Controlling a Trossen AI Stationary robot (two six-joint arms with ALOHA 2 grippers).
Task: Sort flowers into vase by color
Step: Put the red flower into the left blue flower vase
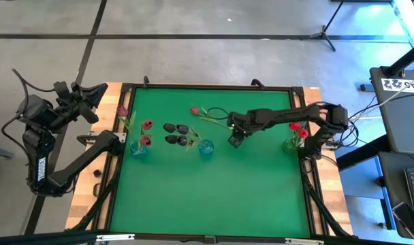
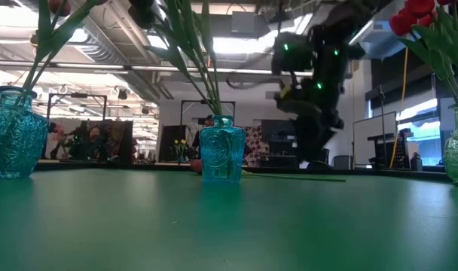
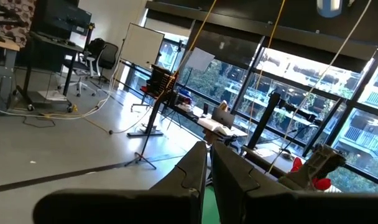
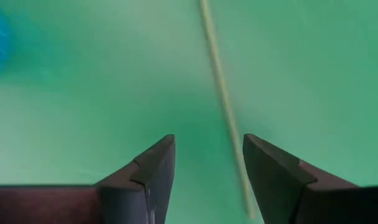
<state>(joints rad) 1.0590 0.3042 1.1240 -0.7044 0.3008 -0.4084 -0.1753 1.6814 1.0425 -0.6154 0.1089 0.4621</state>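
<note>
- R gripper point(image 4: 207, 168) jaws apart, holding nothing; loose tulip stem point(image 4: 223, 99) runs lengthwise between them, hugging 1 finger.
- L gripper point(image 3: 209, 168) clenched, parked off-table; R nearer.

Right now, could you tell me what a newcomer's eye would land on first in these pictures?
Probably the right tool, open just above the green table, with the stem of a loose pinkish-red flower between its fingers. Then three glass vases in a row: pinkish-red flowers left, black flowers centre, red flowers right.
</note>
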